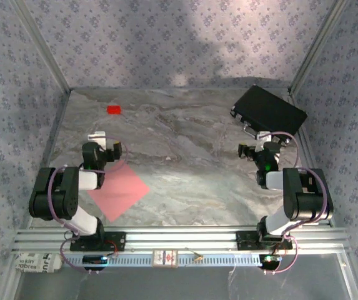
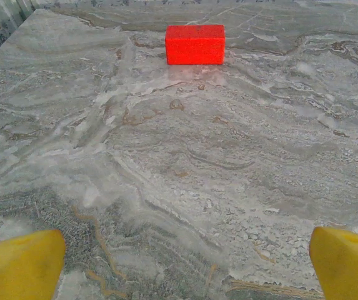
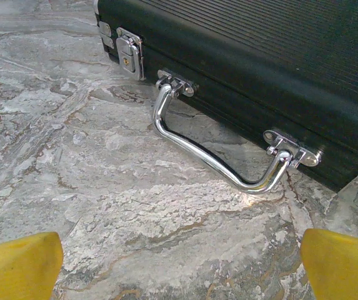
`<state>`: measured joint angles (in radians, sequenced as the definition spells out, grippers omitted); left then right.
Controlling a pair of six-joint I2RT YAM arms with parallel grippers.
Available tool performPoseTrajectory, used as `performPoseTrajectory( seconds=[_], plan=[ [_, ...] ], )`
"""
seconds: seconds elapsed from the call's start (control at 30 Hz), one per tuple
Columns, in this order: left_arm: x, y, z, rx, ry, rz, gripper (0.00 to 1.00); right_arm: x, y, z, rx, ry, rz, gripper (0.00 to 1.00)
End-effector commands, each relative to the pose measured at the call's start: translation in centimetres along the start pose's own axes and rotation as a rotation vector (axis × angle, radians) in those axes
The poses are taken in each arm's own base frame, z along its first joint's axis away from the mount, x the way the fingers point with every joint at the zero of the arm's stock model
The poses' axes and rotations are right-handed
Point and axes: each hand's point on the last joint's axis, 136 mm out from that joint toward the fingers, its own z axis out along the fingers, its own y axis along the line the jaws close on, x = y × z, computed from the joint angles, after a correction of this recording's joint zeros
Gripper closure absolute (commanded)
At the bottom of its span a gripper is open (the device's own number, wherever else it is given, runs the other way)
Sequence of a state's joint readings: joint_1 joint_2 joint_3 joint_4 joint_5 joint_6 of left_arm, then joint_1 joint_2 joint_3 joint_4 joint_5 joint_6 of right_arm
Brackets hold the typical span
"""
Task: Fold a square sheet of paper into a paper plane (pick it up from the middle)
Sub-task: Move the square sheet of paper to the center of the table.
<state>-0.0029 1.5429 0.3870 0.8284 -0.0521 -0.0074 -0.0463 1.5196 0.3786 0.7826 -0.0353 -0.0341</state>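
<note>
Nothing folded yet: the pink sheet [image 1: 119, 190] lies flat on the surface [image 1: 191, 162], untouched. The left hand [image 1: 107, 152] gapes wide near its far corner, and the right hand [image 1: 252, 150] is wide too, by the black case [image 1: 269, 109]. Every fold remains.

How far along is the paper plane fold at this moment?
Done: nothing; the square sheet of paper lies flat, no fold visible. In hand: nothing; the left pincer and right pincer are both open and empty. Left: picking up the sheet from the middle, then every fold.
</note>
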Motion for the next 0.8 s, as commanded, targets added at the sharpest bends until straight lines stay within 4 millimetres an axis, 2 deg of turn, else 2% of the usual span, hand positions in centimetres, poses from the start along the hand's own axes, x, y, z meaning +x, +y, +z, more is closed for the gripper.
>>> performPoseTrajectory(
  seconds=[0.0, 0.77],
  plan=[
    [-1.23, -0.38, -0.3, 0.009, -0.055, 0.018, 0.0, -1.07, -0.02, 0.15, -0.004, -0.025, -0.005, 0.01],
    [-1.26, -0.13, -0.17, -0.012, -0.05, 0.014, 0.0, -1.07, -0.02, 0.15, -0.005, -0.025, -0.005, 0.01]
  ],
)
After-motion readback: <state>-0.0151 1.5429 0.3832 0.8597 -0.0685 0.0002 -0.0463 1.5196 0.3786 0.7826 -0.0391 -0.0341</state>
